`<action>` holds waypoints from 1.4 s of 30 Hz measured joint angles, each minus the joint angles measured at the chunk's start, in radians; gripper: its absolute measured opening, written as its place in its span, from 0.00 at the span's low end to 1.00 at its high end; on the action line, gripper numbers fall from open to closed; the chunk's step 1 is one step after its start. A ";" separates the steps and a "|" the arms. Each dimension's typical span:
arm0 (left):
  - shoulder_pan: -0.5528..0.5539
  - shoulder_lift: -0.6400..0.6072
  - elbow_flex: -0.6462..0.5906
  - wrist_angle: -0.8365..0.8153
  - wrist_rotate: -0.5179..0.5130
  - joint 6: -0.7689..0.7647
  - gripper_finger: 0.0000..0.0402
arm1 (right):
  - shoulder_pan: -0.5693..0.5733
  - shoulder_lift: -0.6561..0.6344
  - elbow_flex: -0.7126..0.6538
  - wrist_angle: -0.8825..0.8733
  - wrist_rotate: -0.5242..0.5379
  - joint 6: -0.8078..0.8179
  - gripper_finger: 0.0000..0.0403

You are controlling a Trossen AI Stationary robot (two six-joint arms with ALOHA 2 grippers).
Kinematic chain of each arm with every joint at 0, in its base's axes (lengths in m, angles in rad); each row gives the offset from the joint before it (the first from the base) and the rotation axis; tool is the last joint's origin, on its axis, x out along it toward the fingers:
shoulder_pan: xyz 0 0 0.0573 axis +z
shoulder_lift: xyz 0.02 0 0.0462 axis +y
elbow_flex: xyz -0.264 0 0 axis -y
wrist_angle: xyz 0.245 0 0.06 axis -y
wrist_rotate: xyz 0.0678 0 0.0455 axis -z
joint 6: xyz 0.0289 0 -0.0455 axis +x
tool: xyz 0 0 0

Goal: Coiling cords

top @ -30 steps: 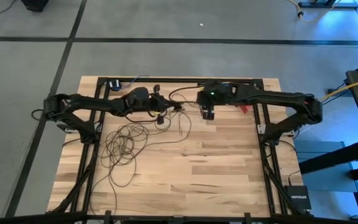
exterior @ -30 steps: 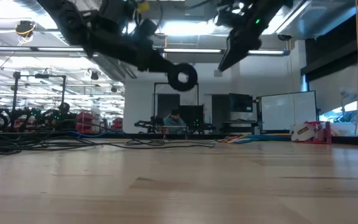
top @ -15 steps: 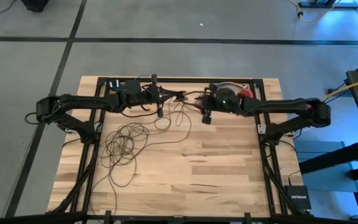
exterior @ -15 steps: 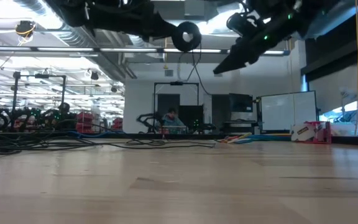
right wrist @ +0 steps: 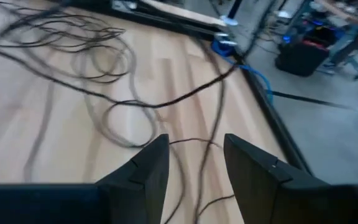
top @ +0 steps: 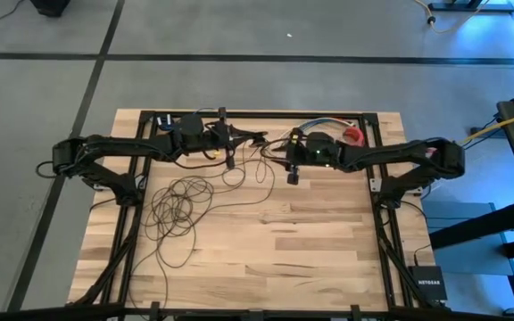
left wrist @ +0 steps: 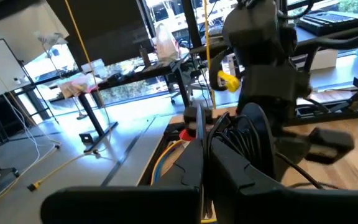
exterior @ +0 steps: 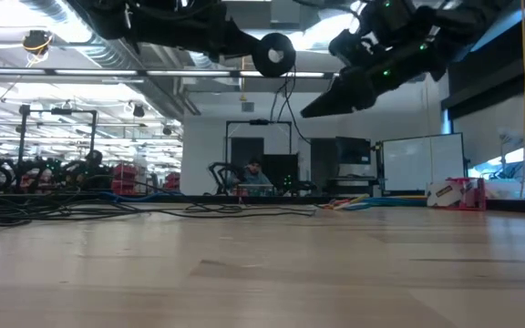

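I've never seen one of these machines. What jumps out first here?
Two dark arms meet over the far side of the wooden table. The left gripper is shut on the cords, whose tangled loops sprawl on the table's left half, while the right gripper hangs open beside it.

So we've got a light wooden plank desk [top: 310,241] with a black frame round its edges. The cords [top: 178,207] lie on its left half in a loose tangle of dark loops, with strands trailing toward the far edge. A bundle of multicoloured wires [top: 324,123] sits by that far edge.
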 joint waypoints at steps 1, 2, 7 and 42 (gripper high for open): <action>-0.002 0.000 0.000 0.000 0.000 -0.001 0.01 | 0.000 0.017 0.000 0.027 0.011 -0.001 0.39; -0.003 0.000 0.000 0.000 0.000 0.000 0.01 | -0.001 0.033 0.000 0.051 0.012 -0.002 0.39; -0.003 0.000 0.000 0.000 0.000 -0.001 0.01 | 0.000 0.090 0.000 0.145 0.012 -0.031 0.38; 0.009 -0.305 -0.001 0.180 -0.325 0.204 0.01 | 0.000 0.143 0.000 -0.081 0.143 0.052 0.02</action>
